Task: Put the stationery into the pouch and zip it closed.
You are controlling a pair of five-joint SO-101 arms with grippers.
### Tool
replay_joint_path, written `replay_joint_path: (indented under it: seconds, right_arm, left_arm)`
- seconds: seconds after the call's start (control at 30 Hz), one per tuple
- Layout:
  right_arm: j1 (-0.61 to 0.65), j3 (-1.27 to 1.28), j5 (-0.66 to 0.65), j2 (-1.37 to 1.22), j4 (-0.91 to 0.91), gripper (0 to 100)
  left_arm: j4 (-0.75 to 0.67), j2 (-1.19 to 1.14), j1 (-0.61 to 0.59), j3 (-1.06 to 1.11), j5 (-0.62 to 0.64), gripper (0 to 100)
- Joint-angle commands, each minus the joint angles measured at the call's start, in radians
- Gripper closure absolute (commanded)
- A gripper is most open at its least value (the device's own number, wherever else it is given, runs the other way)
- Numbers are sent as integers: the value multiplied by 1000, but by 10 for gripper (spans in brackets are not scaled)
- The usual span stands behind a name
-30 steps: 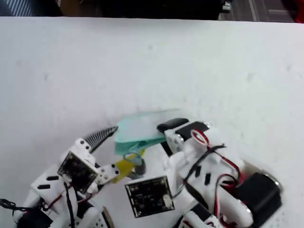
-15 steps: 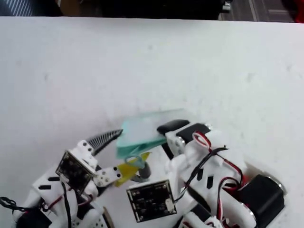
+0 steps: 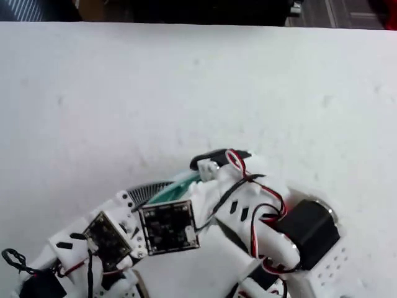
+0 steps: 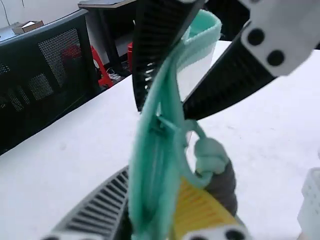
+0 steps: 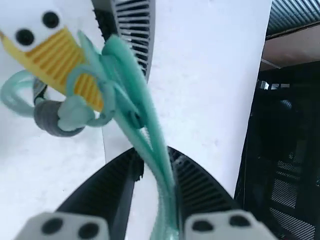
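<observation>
while huddled low, left end effector point(image 4: 161, 202) and right end effector point(image 5: 152, 165) seemingly clamp pouch point(image 4: 199, 52).

The mint-green pouch point(image 3: 175, 186) is turned on edge, showing as a thin strip at the lower middle of the overhead frame, its knotted cord point(image 4: 210, 154) and grey ring point(image 4: 223, 181) hanging from one end.

The right arm point(image 3: 248, 205) has swung left over the pouch point(image 3: 177, 186). The pouch has turned from lying flat to standing on edge. The left gripper point(image 3: 155, 189) has shifted right and closed on the pouch beside the right gripper point(image 5: 152, 155).
</observation>
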State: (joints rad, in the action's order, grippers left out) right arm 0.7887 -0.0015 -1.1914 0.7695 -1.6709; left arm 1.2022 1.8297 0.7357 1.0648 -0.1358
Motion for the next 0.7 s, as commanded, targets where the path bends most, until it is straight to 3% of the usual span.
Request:
replay_joint_path:
  seconds: [0.0,0.37,0.53,0.67]
  right_arm:
    - [13,-34,55,-2,54,981]
    - [-13,78,55,4,84,981]
    - [-94,143,84,4,196,957]
    - [-185,140,284,4,317,779]
  left_arm:
    - [2,1,31,-31,-9,978]
    - [-37,1,30,-9,-9,977]
    - [-242,1,22,158,-9,977]
    - [-460,1,-76,282,-8,977]
